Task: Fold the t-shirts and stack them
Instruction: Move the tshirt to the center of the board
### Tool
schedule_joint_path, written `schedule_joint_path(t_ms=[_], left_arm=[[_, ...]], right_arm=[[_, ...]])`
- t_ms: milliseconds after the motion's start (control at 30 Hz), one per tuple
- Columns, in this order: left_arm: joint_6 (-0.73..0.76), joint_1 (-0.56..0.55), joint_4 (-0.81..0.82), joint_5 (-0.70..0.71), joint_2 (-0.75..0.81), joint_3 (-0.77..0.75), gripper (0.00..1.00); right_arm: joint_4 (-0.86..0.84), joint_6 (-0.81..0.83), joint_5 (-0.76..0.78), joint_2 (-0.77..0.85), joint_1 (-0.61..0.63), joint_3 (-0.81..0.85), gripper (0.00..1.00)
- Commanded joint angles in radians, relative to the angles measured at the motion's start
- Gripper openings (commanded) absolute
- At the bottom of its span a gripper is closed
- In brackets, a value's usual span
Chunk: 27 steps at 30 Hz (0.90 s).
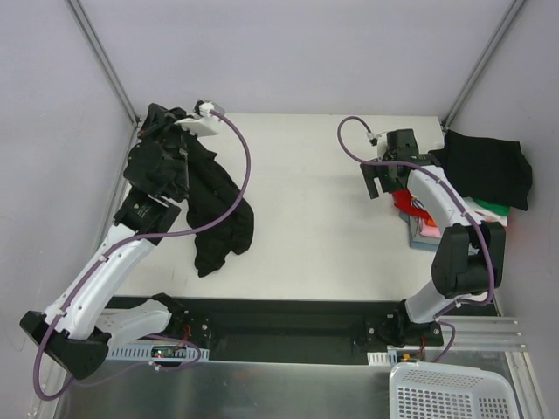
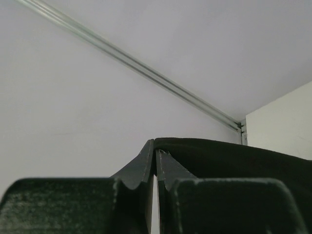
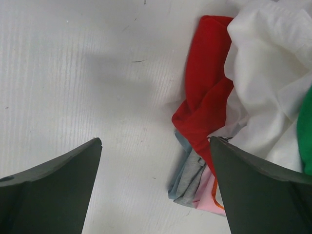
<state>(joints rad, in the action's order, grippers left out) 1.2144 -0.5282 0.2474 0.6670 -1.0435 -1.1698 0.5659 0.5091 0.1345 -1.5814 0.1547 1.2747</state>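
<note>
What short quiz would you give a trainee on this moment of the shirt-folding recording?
1. True or false: the right gripper is open and empty.
2. The left gripper is shut on: A) the black t-shirt, B) a red t-shirt, C) nothing.
3. On which side of the table does the pile of coloured t-shirts lie?
Key: 1 true; 2 A; 3 the right side.
</note>
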Motion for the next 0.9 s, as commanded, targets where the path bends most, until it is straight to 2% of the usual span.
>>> schedule_joint_path(t_ms=[0,133,367,467,633,867], left_arm=[[0.030,0.005,-0.006,0.031,0.062,-0.093,0.00],[0.085,0.013,-0.029,0.054,0.118,-0.038,0.00],[0.137,0.077,-0.033,0.056,0.215,0.208,0.00],[0.132,0.105,-0.036,0.057,0.240,0.266,0.00],[0.116,0.146,-0.075,0.049,0.287,0.291,0.00],[0.143,0.212,-0.109,0.030,0.370,0.344,0.00]], right_arm=[[0.003,0.002,0.007,-0.040,0.002,0.035,0.97],[0.020,0.005,0.001,-0.057,0.025,0.075,0.97],[0.041,0.023,0.008,-0.098,0.124,0.196,0.97],[0.067,0.025,-0.007,-0.138,0.160,0.288,0.97],[0.114,0.066,0.028,-0.199,0.242,0.449,0.97],[0.131,0.108,0.085,-0.296,0.359,0.560,0.97]])
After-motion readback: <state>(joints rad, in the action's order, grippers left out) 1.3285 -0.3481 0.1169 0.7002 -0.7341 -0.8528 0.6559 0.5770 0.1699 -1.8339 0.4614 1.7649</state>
